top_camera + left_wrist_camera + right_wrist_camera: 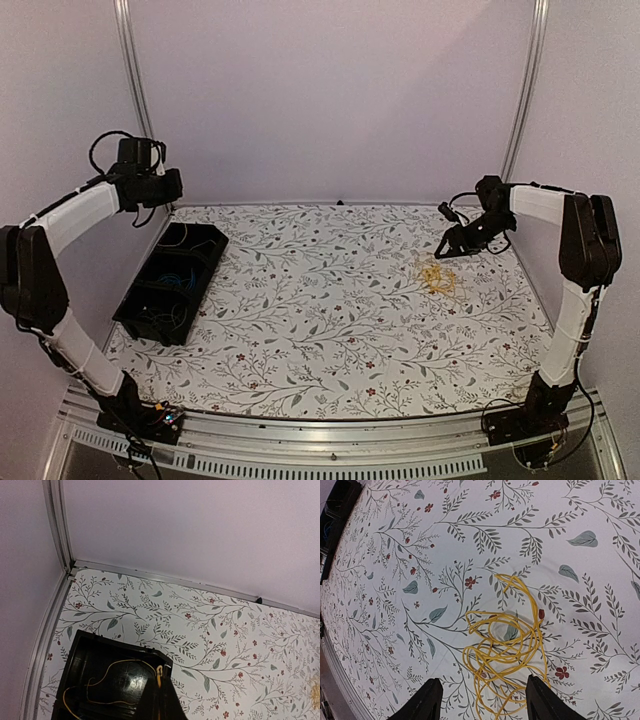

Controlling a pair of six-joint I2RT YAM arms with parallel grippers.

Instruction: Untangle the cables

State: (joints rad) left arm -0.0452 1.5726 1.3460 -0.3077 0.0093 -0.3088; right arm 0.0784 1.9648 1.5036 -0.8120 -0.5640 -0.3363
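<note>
— Floral table [320,340]; where lay the cables [505,650]?
— A yellow tangle just ahead of the right gripper [485,707], jaws apart, its near end between them.
— The left gripper [163,190]?
— Well apart, by the black bin [150,328]; jaws shut.

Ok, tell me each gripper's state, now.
Left gripper: closed.
Right gripper: open, holding nothing, by the yellow cables.
</note>
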